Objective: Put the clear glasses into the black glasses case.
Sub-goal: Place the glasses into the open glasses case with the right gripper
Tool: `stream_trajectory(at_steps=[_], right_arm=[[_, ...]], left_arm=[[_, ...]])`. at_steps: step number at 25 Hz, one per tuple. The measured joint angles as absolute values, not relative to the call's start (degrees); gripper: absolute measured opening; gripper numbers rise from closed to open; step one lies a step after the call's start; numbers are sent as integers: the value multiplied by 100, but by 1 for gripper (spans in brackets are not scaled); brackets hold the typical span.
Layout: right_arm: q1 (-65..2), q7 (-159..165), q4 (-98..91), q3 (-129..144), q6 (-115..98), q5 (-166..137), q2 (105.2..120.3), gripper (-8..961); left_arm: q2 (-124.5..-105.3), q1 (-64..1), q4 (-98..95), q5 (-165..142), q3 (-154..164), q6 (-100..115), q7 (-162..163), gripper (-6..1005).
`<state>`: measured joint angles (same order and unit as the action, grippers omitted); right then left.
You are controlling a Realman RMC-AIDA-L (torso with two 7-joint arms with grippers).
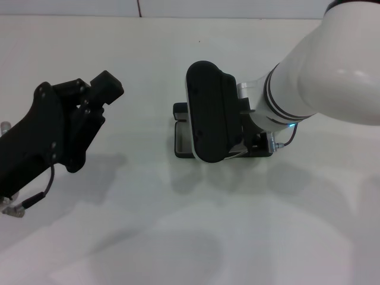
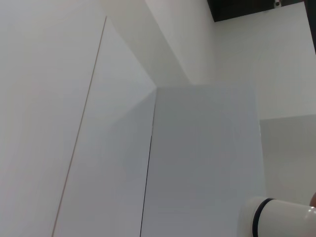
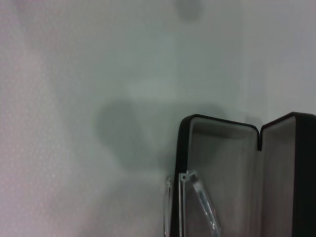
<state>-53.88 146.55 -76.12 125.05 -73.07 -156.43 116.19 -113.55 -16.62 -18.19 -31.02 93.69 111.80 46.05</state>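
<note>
The black glasses case (image 1: 180, 140) lies open at the table's middle, mostly hidden under my right gripper (image 1: 215, 114), which hovers straight above it. In the right wrist view the case (image 3: 183, 148) shows its grey lining and raised lid. The clear glasses (image 3: 193, 197) stand on end close to that camera, straddling the case's near rim and held off the lining, so the right gripper is shut on them. A clear glint of the glasses (image 1: 238, 152) peeks out below the gripper. My left gripper (image 1: 89, 101) hangs raised at the left, away from the case.
The white tabletop (image 1: 178, 237) spreads all round the case. A seam in the table (image 1: 138, 7) runs at the far edge. The left wrist view shows white panels, a dark gap at the top right and part of the white right arm (image 2: 276, 217).
</note>
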Motion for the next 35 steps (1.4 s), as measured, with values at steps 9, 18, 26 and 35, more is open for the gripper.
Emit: stream_trajectory(at_steps=[9, 18, 26, 35], right_arm=[[-5376, 14659, -7661, 12507, -7332, -15646, 11619, 164], [-5330, 14655, -7550, 12548, -7299, -15607, 11619, 162], [-5314, 14638, -7380, 12586, -7071, -15623, 11619, 161], [-5248, 14604, -7356, 12631, -6942, -15625, 11619, 159]], left_arm=[[-11347, -1670, -1819, -3102, 9364, 11164, 4605, 33], [-11351, -1719, -1718, -3102, 9360, 11149, 4548, 33], [-11355, -1731, -1683, -3102, 9360, 11146, 4537, 33], [-11355, -1732, -1678, -3096, 9360, 11144, 4535, 33]])
